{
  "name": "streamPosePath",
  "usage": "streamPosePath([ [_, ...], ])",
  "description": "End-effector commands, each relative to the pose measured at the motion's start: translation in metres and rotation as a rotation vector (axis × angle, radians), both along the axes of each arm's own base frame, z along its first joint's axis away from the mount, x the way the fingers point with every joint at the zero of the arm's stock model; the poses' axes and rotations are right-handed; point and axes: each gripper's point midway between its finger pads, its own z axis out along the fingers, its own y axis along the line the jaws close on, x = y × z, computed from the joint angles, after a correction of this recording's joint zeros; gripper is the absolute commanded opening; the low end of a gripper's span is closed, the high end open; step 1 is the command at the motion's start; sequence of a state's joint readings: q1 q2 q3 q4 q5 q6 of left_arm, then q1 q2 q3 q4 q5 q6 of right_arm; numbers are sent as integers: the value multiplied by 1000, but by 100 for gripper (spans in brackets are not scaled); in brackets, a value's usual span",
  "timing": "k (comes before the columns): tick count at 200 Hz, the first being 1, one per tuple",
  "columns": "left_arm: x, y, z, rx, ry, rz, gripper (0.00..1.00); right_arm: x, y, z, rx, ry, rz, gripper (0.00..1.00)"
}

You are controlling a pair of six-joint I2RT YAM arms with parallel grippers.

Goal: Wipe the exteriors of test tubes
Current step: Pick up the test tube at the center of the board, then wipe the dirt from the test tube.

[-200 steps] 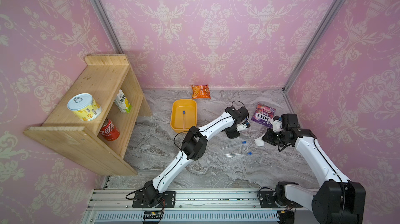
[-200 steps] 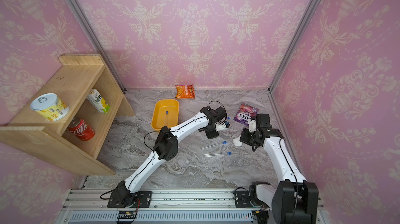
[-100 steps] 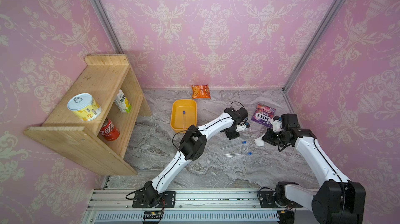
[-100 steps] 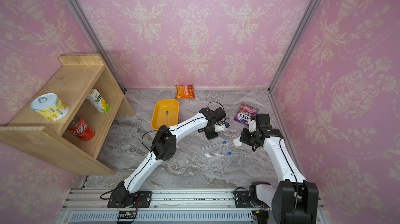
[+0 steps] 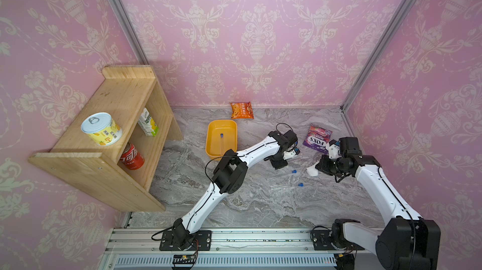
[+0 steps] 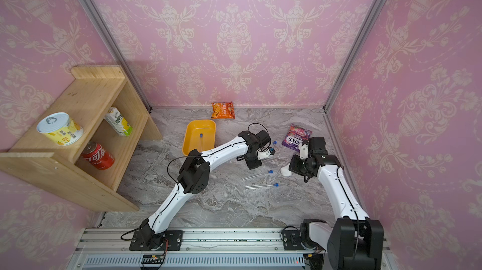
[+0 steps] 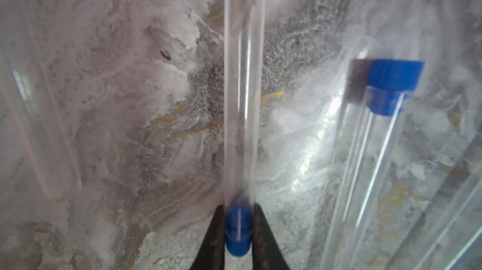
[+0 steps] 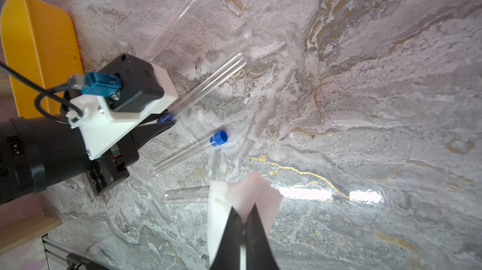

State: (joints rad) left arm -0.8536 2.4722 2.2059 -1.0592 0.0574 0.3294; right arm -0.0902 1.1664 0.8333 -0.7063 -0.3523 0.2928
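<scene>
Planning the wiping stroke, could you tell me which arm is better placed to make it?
Likely the right: the right fingers pinch the white wipe, while the left fingers hold a test tube by its cap.

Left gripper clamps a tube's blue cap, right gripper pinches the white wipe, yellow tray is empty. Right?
Wrong on the yellow plastic tray: one clear blue-capped test tube lies in it, as both top views show. The rest holds: left gripper on another tube's blue cap, right gripper pinching the white folded wipe.
</scene>
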Motion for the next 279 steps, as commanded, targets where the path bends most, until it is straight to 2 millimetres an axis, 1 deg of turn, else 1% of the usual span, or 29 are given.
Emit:
streamPosePath([
  [1, 1, -3, 38, -111, -19, 42, 12, 4, 3, 1, 36, -4, -14, 0],
  [27, -9, 6, 51, -164, -8, 67, 12, 15, 13, 3, 67, -21, -6, 0],
  [45, -16, 13, 61, -192, 4, 88, 12, 26, 25, 11, 41, -57, 36, 0],
  [71, -28, 27, 65, -192, 11, 106, 12, 43, 49, 26, -41, -123, 131, 0],
  [94, -36, 38, 66, -196, 22, 129, 12, 55, 72, 30, -28, -162, 196, 0],
  [115, -41, 44, 67, -220, 41, 158, 13, 61, 87, 35, -38, -234, 233, 0],
  [153, -49, 47, 74, -283, 64, 198, 13, 66, 100, 31, -42, -269, 305, 0],
  [196, -57, 47, 81, -315, 92, 209, 13, 69, 111, 34, -58, -300, 386, 0],
  [234, -63, 48, 81, -322, 115, 218, 13, 64, 129, 34, -45, -333, 443, 0],
  [279, -64, 50, 81, -318, 110, 219, 13, 52, 150, 30, -52, -332, 504, 0],
])
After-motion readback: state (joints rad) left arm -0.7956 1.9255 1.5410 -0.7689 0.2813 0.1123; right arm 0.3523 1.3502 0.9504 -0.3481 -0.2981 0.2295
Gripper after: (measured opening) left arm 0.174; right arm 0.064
